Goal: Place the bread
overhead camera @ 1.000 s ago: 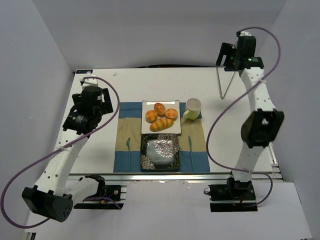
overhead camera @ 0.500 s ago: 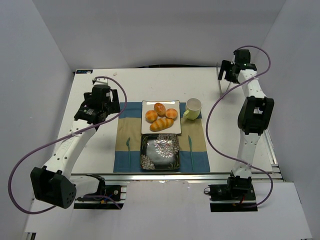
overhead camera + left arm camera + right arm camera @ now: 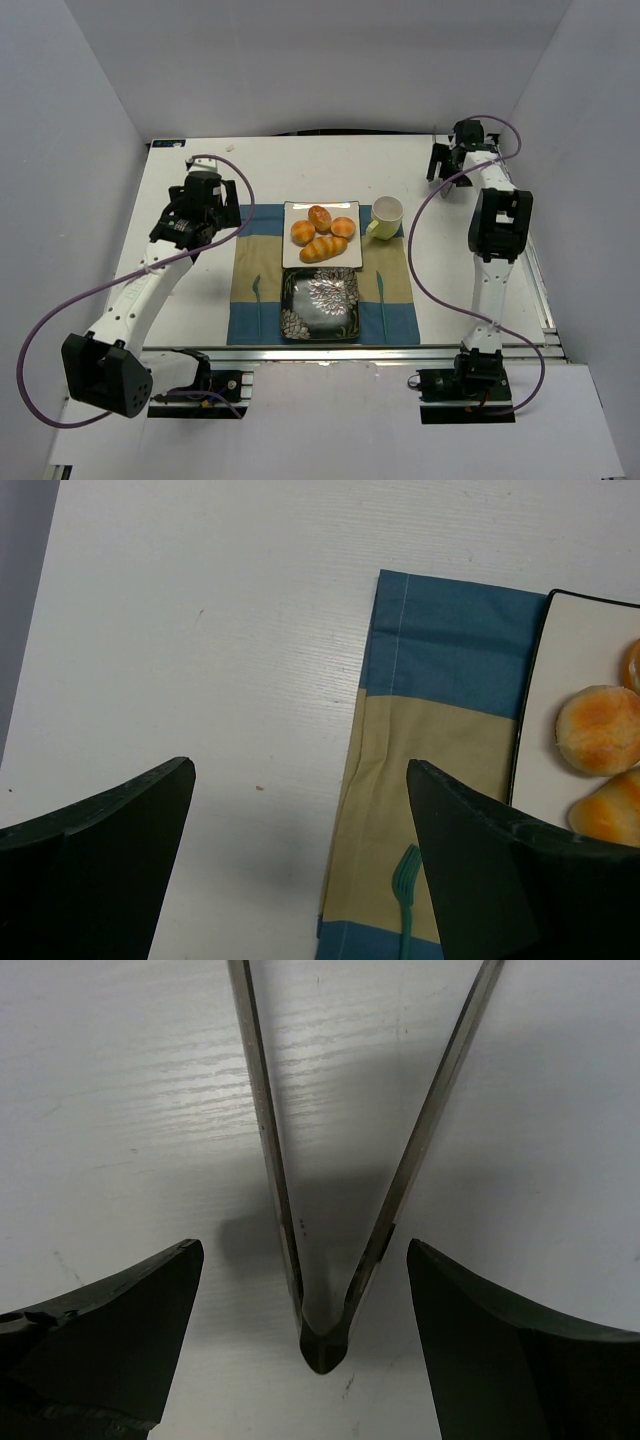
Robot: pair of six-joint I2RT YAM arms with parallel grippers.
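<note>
Several golden bread rolls (image 3: 320, 235) lie on a white square plate (image 3: 345, 258) at the far end of a blue and tan placemat (image 3: 250, 270). A dark floral plate (image 3: 320, 305) sits empty in front of it. Metal tongs (image 3: 325, 1345) lie on the table at the far right. My right gripper (image 3: 443, 165) is open low over them, a finger on each side of the tongs' hinge (image 3: 305, 1350). My left gripper (image 3: 215, 212) is open and empty above the mat's left edge (image 3: 300, 870). Several rolls show in the left wrist view.
A pale yellow cup (image 3: 386, 213) stands right of the white plate. A green fork (image 3: 405, 890) lies on the mat's left strip and a green utensil (image 3: 381, 290) on its right strip. Grey walls enclose the table on three sides.
My right arm has folded down and brought its gripper low over the tongs. My left arm shifted a little toward the mat, then held still.
</note>
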